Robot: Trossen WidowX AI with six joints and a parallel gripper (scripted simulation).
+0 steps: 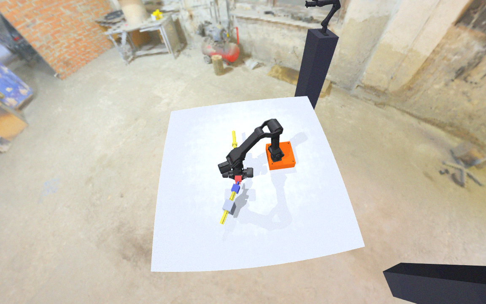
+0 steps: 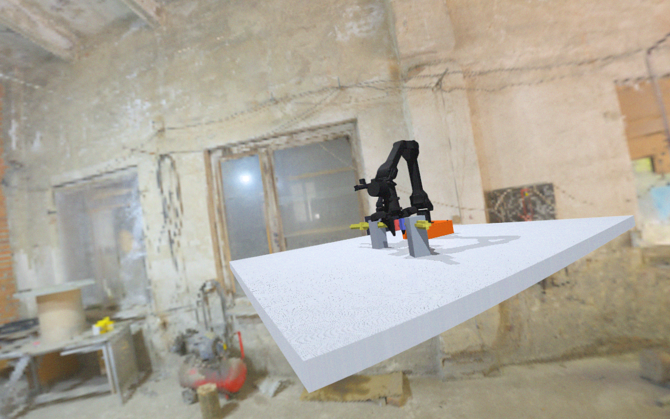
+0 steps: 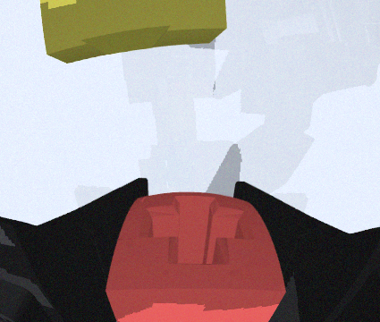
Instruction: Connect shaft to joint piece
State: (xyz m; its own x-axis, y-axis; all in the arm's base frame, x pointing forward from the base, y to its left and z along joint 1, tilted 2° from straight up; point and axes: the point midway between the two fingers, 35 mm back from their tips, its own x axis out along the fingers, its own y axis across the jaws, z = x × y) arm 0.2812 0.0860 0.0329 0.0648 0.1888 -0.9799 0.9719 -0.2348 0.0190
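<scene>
Standing partly closed, the black metal-looking fingers [image 1: 249, 172] [image 2: 392, 227] flank the square red joint piece [image 1: 238, 178] [image 3: 198, 277]; a firm grip cannot be told. It sits left of centre on the white square desk [image 1: 199, 245] [image 2: 327, 312], over a concrete floor [image 1: 86, 151] [image 2: 561, 364]; from it, the orange base [image 1: 290, 164] lies at two o'clock, with wider space towards four.

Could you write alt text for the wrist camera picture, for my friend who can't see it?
Close-up: a robot gripper's two black fingers flank a red block with a cross-like recess. Beyond it, the blunt end of a yellow bar enters from the top, over a white, shadowed surface.
</scene>
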